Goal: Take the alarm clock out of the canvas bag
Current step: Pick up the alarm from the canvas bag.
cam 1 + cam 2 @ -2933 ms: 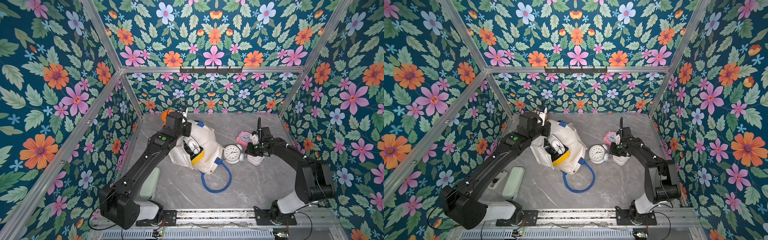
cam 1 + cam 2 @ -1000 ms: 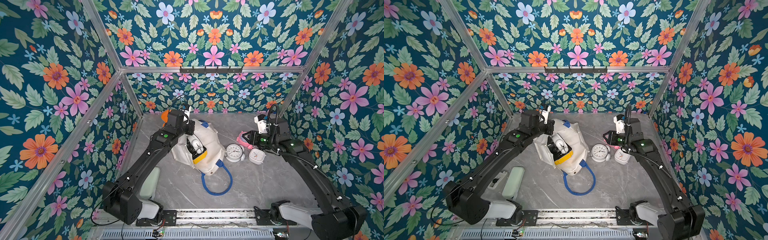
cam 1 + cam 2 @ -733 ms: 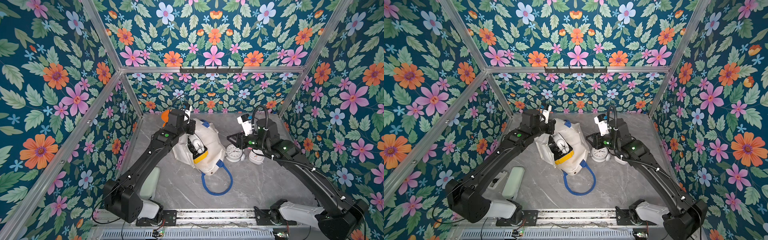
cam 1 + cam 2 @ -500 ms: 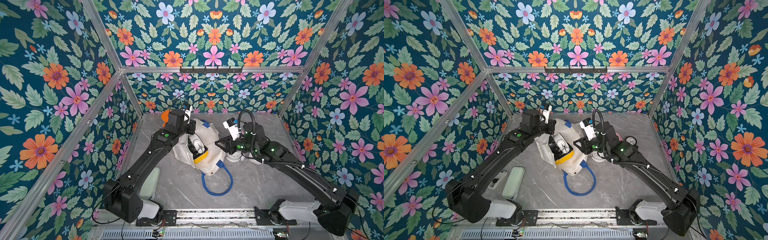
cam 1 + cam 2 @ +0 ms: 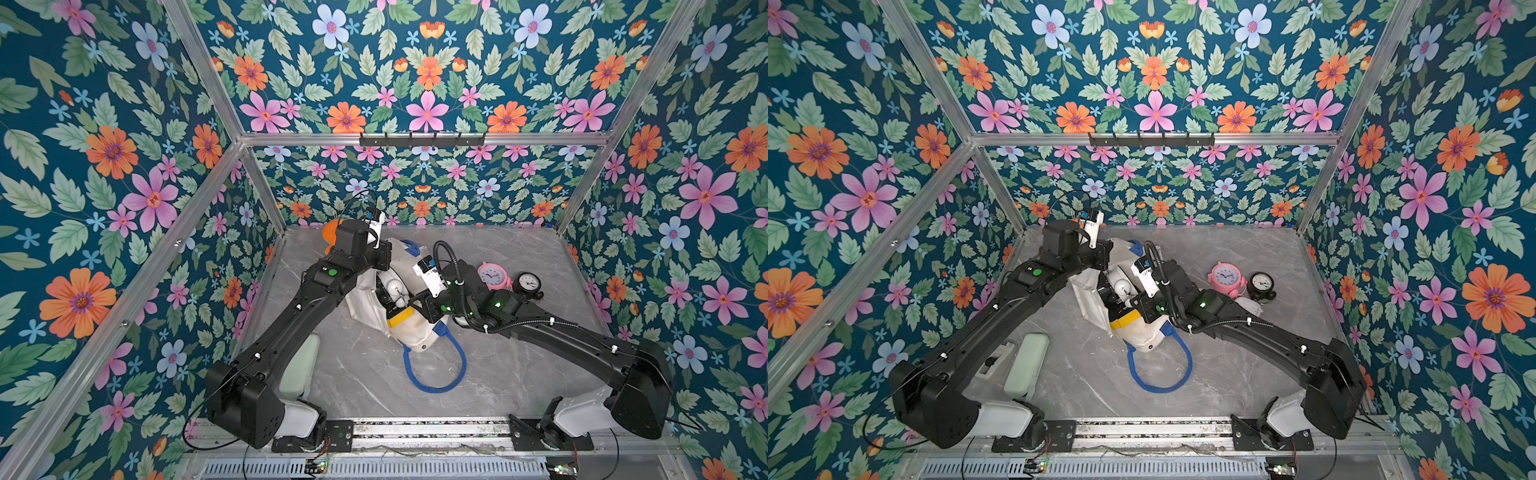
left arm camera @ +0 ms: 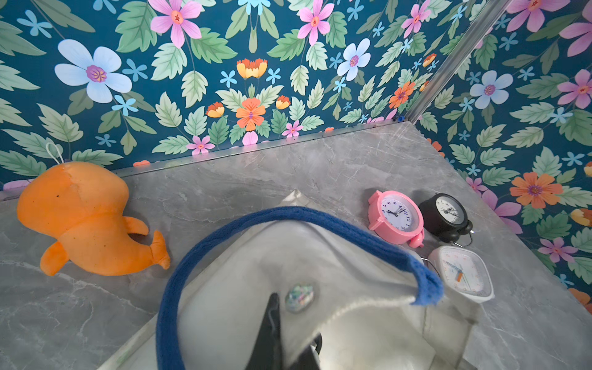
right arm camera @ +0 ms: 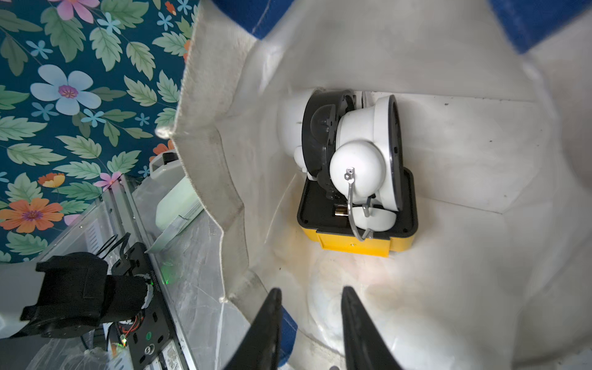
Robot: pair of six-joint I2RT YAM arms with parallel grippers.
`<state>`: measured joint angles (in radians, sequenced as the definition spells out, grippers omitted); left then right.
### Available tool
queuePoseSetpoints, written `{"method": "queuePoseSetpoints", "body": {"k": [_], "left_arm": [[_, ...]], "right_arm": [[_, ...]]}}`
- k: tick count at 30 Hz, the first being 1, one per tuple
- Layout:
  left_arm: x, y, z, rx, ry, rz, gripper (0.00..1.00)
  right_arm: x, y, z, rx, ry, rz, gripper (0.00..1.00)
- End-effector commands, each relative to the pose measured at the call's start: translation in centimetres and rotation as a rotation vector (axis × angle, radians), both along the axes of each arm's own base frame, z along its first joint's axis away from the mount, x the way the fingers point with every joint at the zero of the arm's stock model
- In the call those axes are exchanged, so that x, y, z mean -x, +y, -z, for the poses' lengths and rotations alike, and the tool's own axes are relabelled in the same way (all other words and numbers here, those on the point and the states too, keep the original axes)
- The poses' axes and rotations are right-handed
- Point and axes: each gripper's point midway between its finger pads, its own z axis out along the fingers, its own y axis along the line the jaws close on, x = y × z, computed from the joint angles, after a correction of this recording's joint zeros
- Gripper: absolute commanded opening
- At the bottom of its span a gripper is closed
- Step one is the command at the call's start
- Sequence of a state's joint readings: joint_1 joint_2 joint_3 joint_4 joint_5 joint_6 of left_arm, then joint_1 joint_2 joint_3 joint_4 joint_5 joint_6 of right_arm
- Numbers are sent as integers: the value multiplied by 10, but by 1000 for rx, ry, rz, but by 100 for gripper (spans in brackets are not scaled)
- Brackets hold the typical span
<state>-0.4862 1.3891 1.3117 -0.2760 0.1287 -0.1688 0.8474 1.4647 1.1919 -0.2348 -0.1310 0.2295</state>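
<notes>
The white canvas bag (image 5: 415,334) (image 5: 1142,338) lies mid-table with its mouth held open. My left gripper (image 6: 288,317) (image 5: 380,266) is shut on the fabric of the bag's rim (image 6: 243,288) beside a blue handle. Inside the bag (image 7: 448,96) a white twin-bell alarm clock (image 7: 362,137) (image 5: 392,286) (image 5: 1121,286) leans on a black round clock (image 7: 315,134) and a yellow-edged square one (image 7: 352,246). My right gripper (image 7: 311,290) (image 5: 409,301) (image 5: 1136,301) hovers at the bag's mouth, open, with nothing between its fingers, a short way from the clocks.
A pink clock (image 5: 492,276) (image 6: 395,217), a black clock (image 5: 528,284) (image 6: 445,211) and a white square clock (image 6: 463,274) stand right of the bag. An orange plush toy (image 6: 83,217) lies at the back left. A blue handle loop (image 5: 436,374) trails in front; a pale green block (image 5: 299,365) sits front left.
My right arm has swung from the clocks at the right over to the bag's mouth, its jaws widening on the way. The left gripper has kept its hold on the rim.
</notes>
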Motion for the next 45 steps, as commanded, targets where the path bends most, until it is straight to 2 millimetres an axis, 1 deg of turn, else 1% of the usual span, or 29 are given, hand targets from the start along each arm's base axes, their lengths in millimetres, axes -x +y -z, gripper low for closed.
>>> {"method": "queuePoseSetpoints", "body": {"k": [1, 3, 5, 7, 9, 22, 24, 25, 29, 33, 36, 40, 42, 45], "left_arm": [[-4, -8, -30, 79, -87, 20, 0], [-3, -10, -30, 87, -84, 29, 0], [-3, -11, -29, 88, -75, 35, 0], [-4, -12, -27, 90, -64, 37, 0], [-4, -14, -28, 97, -58, 40, 0], [-4, -14, -29, 97, -56, 39, 0], [-4, -14, -28, 96, -53, 38, 0], [-4, -14, -27, 97, -52, 39, 0], [-4, -14, -27, 98, -51, 42, 0], [-2, -13, -29, 101, -60, 42, 0], [-2, -12, -28, 101, -62, 38, 0], [-2, -11, -29, 99, -67, 32, 0], [-2, -10, -28, 98, -69, 26, 0], [-2, -7, -26, 92, -71, 13, 0]], "right_arm": [[-14, 4, -1, 2, -31, 43, 33], [-19, 5, 3, 20, -34, 60, 32], [-22, 9, 8, 21, -81, 53, 32], [-27, 7, 16, 30, -111, 72, 32], [-30, 8, 19, 39, -119, 74, 32], [-39, 21, 41, 88, -78, 63, 32], [-40, 22, 41, 89, -80, 66, 32], [-43, 24, 55, 115, -60, 67, 32], [-47, 25, 66, 148, -41, 79, 32], [-51, 27, 74, 170, -25, 84, 27], [-52, 29, 76, 179, -22, 83, 14], [-53, 29, 76, 193, -25, 80, 5], [-53, 28, 75, 199, -28, 79, 1], [-54, 26, 70, 207, -33, 85, 0]]}}
